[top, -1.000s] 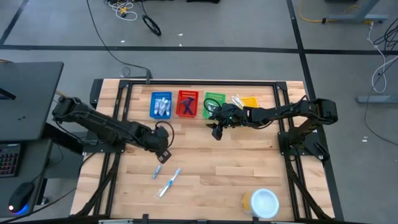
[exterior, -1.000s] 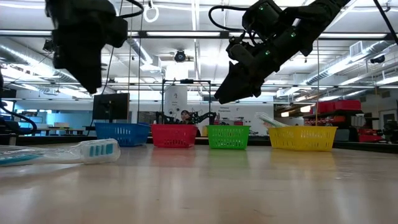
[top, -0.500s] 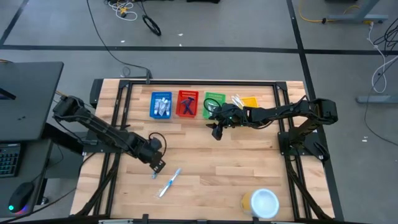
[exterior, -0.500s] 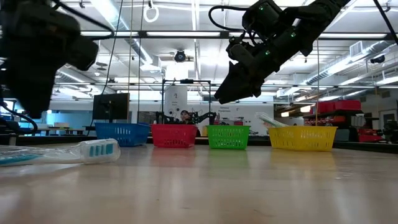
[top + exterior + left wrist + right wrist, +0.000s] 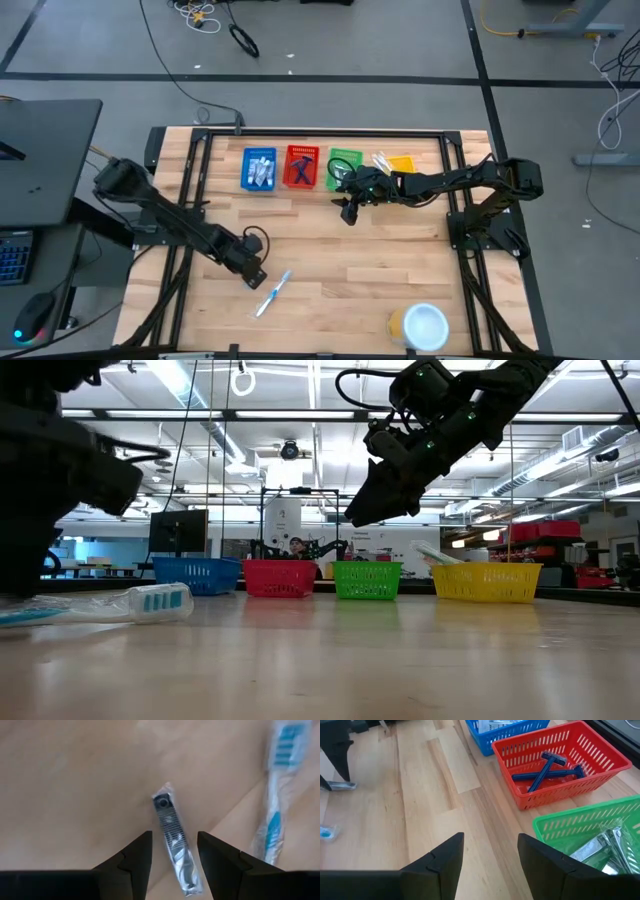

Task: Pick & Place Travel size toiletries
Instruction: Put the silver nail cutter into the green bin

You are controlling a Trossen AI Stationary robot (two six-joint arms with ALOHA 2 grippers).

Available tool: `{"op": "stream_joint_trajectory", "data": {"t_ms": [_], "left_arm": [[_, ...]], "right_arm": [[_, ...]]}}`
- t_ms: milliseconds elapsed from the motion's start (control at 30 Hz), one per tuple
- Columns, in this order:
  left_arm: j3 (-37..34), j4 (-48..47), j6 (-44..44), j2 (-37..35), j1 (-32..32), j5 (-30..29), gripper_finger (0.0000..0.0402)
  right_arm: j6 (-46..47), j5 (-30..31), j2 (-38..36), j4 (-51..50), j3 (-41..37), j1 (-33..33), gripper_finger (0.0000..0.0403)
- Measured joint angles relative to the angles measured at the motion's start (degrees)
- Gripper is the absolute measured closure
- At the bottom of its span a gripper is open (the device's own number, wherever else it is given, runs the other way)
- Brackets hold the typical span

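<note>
Reaching down with open fingers either side of a wrapped nail clipper (image 5: 173, 845) on the surface, the left hand (image 5: 173, 852) looks set to grab it, needing just a squeeze, while the right hand (image 5: 487, 852) waits open and empty near the baskets.

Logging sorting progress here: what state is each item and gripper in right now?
left gripper: open, straddling wrapped nail clipper on the table
right gripper: open, empty, raised beside the baskets
toothbrush: wrapped, lying loose on the table
razors: lying in the red basket
</note>
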Motion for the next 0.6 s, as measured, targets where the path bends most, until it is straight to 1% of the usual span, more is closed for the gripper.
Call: {"op": "stream_joint_trajectory", "data": {"t_ms": [67,167,367,500,600], "left_arm": [[0.28,1.16,0.28,2.02,0.01,1.3,0.0235],[0.64,1.0,3.07,3.72,0.06,2.12,0.0235],[0.72,-0.07,5.42,4.1,0.36,0.8,0.0241],[0.65,-0.51,6.95,4.17,0.48,0.35,0.0276],[0.63,-0.82,6.69,4.17,0.48,-0.38,0.0311]], "right_arm": [[-0.07,0.0,0.0,-0.01,0.0,0.0,0.0205],[-0.07,-0.02,0.0,0.0,0.01,0.0,0.0205],[-0.07,-0.02,0.0,0.01,0.02,0.0,0.0205],[-0.07,-0.09,0.0,-0.72,0.02,-0.01,0.0205],[-0.07,-0.23,-0.19,-4.51,0.01,-0.01,0.0205]]}}
